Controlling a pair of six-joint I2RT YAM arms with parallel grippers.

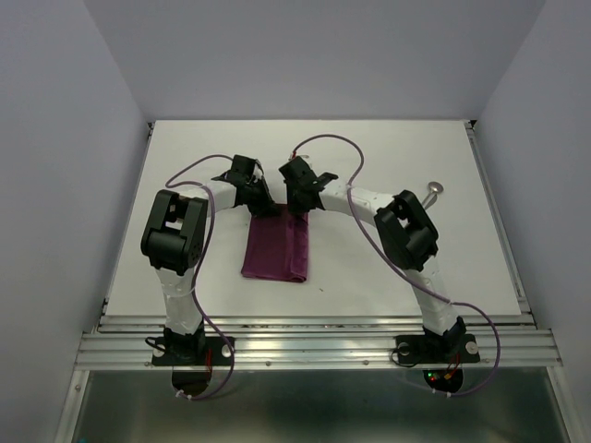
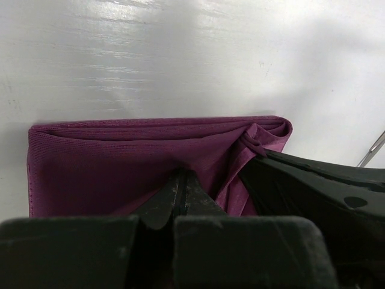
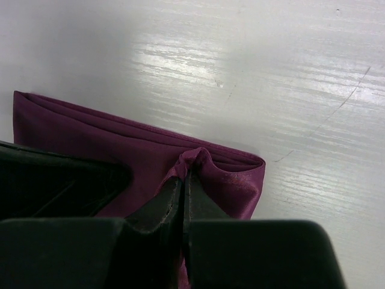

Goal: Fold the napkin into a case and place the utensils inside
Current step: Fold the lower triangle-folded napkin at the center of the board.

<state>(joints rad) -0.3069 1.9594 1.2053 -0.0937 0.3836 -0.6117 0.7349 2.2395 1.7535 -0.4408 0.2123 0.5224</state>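
Fingers [image 2: 163, 203] of the left gripper [image 2: 181, 177] are seen pressed together, their tips set down on the top layer of the napkin [image 2: 120, 162]. Whether any cloth is caught between them cannot be told. The right gripper [image 3: 183, 179] is likewise closed, and a small raised pucker of the napkin's top layer is pinched between its fingers [image 3: 157, 206], close to the cloth's corner.

One white table [image 1: 185, 166] is shown, and everything rests on it. Two arms are counted, the left arm [image 1: 174, 235] and the right arm [image 1: 406, 231], both bent inward so that the two grippers are brought just beside each other. One purple cable [image 1: 199, 166] is looped behind each arm, two in all.

One napkin is seen, folded into a flat layered rectangle. Its far edge lies under both pairs of fingers, and the rest is stretched from them toward the arm bases.

One spoon [image 1: 432, 190] is seen flat on the table, well to the right of the right gripper's fingers and apart from the cloth. One thin silver bar [image 2: 374, 149] is glimpsed at the right edge of the left wrist view, beyond the right gripper; which utensil it belongs to cannot be told.
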